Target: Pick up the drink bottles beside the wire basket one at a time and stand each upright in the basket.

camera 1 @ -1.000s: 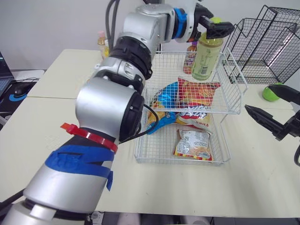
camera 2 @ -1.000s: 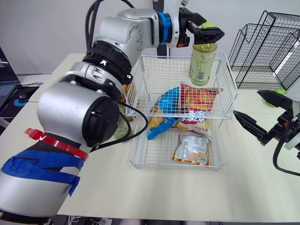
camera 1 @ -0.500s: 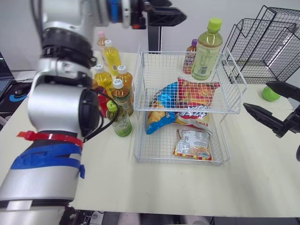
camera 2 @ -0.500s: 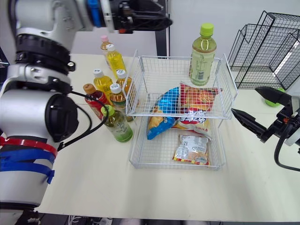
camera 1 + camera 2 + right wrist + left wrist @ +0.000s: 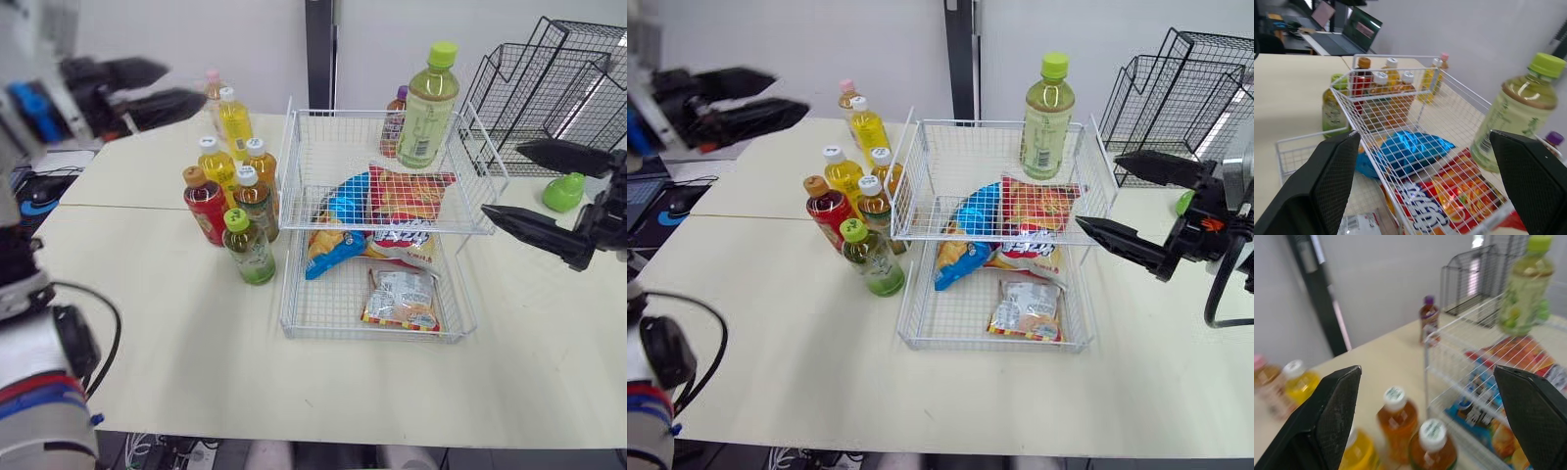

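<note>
Your left fingers (image 5: 1327,416) are spread wide with nothing between them, hanging over the cluster of bottles (image 5: 230,176). That cluster stands on the bench (image 5: 147,323) just beside the left wall of the wire basket (image 5: 343,112). Your right fingers (image 5: 1122,244) are also splayed and empty, off the basket's right side. One pale green tea bottle (image 5: 427,108) already stands upright in the far right corner of the upper tier, above the snack bags (image 5: 392,211).

The waiting bottles look like full plastic ones. Expect some weight, slick label wrap, and walls that give if you squeeze hard. They are tall and narrow and packed close, so a careless nudge could topple a neighbour.

The green-capped bottle (image 5: 248,253) at the near edge of the cluster has the freest sides. Take it across the body, around the label just below the shoulder, rather than by the cap. Grip it firmly enough that it cannot slide.
</note>
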`<action>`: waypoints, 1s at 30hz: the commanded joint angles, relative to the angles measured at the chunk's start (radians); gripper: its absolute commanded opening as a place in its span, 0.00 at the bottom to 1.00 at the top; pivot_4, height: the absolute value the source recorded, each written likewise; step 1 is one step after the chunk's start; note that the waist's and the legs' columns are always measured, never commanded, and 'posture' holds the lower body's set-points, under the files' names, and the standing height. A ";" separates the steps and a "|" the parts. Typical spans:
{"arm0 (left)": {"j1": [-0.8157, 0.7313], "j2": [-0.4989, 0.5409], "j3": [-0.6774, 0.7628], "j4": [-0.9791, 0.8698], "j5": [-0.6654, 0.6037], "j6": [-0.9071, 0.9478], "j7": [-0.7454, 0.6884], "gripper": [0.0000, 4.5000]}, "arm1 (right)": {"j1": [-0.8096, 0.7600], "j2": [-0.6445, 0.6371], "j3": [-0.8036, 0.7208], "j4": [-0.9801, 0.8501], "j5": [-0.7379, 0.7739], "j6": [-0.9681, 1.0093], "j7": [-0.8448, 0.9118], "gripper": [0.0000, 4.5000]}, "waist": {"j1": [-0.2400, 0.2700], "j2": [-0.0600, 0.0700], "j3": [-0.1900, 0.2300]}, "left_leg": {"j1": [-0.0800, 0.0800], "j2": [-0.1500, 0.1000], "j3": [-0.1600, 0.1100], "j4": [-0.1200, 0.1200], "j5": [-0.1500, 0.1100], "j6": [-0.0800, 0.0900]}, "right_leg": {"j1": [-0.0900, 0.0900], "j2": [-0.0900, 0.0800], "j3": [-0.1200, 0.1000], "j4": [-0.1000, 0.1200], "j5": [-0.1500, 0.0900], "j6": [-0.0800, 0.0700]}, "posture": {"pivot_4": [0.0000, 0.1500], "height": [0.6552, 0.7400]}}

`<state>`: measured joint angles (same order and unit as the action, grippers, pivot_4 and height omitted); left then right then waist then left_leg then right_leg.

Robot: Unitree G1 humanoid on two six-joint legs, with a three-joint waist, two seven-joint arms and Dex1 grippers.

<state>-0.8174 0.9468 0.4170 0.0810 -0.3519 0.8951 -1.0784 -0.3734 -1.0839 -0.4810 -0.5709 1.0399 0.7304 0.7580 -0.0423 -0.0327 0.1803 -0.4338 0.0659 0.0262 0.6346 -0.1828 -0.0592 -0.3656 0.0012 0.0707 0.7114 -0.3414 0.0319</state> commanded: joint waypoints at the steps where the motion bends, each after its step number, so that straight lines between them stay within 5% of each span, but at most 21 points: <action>1: 0.156 0.021 0.136 -0.061 -0.025 -0.045 0.038 1.00 | -0.081 -0.004 0.094 0.016 -0.025 -0.019 0.022 1.00 | -0.001 -0.001 0.000 | 0.000 0.000 0.000 0.000 0.000 0.000 | 0.000 0.000 0.000 0.001 0.000 0.000 | 1.00 1.00; 9: 0.439 -0.088 0.239 -0.156 -0.088 -0.077 0.166 1.00 | -0.227 0.046 0.266 0.031 -0.062 0.017 0.022 1.00 | 0.017 -0.004 -0.001 | -0.001 0.001 0.000 0.000 0.001 0.002 | -0.001 -0.003 -0.002 0.002 0.000 0.000 | 1.00 1.00; 19: 0.349 -0.268 0.120 -0.222 -0.096 -0.083 0.472 1.00 | -0.232 0.094 0.294 0.014 -0.074 0.018 0.057 1.00 | 0.013 -0.005 -0.002 | -0.001 0.000 0.000 0.000 0.002 0.003 | -0.001 -0.003 -0.001 0.002 0.000 0.000 | 1.00 1.00; 30: 0.149 -0.315 -0.070 -0.076 -0.005 -0.099 0.669 1.00 | -0.222 0.101 0.275 0.000 -0.065 0.026 0.047 1.00 | 0.013 -0.006 -0.002 | -0.001 -0.001 0.001 0.000 0.002 0.003 | -0.001 -0.003 -0.001 0.002 0.000 0.000 | 1.00 1.00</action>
<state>-0.6381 0.6300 0.3552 -0.0040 -0.3701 0.8169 -0.4245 -0.5940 -0.9791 -0.1741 -0.5493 0.9651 0.7566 0.8060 -0.0298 -0.0383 0.1785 -0.4345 0.0651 0.0273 0.6345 -0.1809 -0.0566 -0.3669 -0.0013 0.0699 0.7134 -0.3413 0.0318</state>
